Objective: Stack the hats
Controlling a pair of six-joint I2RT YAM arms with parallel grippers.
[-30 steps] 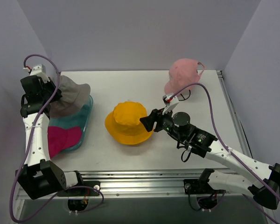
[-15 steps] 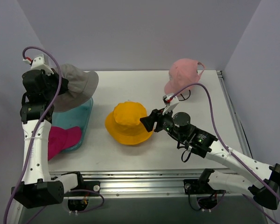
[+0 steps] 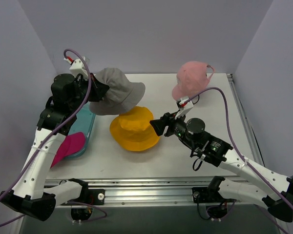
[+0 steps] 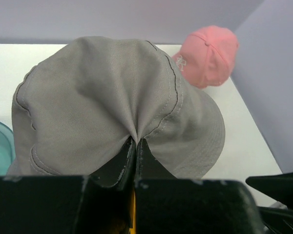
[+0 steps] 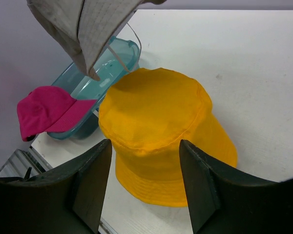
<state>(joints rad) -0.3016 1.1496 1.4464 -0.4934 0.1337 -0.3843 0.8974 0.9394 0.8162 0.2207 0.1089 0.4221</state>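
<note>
Top external, left hand (image 3: 94, 91) clamped on grey hat (image 3: 119, 89), right hand (image 3: 155, 126) apart beside yellow hat (image 3: 133, 127)

Only a small embroidered emblem (image 4: 179, 62) on the light pink baseball cap (image 4: 207, 53) shows, too blurred to read.

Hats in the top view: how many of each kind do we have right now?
Bucket hats: 2 (yellow bucket hat, grey bucket hat)
Baseball caps: 2 (light pink baseball cap, magenta baseball cap)
Total: 4
</note>
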